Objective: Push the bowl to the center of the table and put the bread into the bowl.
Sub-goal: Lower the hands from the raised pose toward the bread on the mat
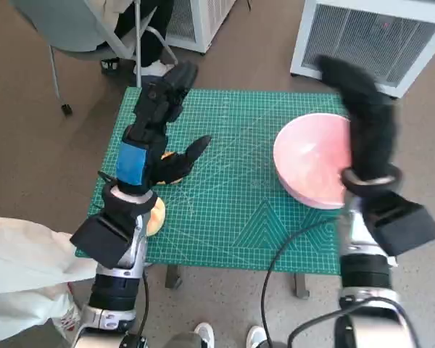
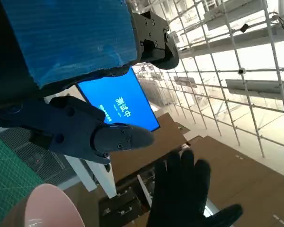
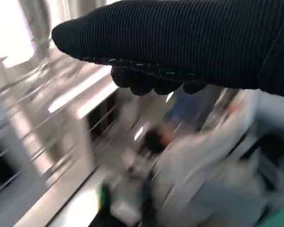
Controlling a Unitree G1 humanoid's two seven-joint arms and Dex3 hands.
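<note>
bowl sat just left of the raised right hand, fingers empty | bread under the left hand, fingers apart | bread likely soft: take its sides

Tabletop covered by a green gridded cutting mat. Pink bowl sits near the right edge. Bread lies by the left edge, toward the near corner.
</note>
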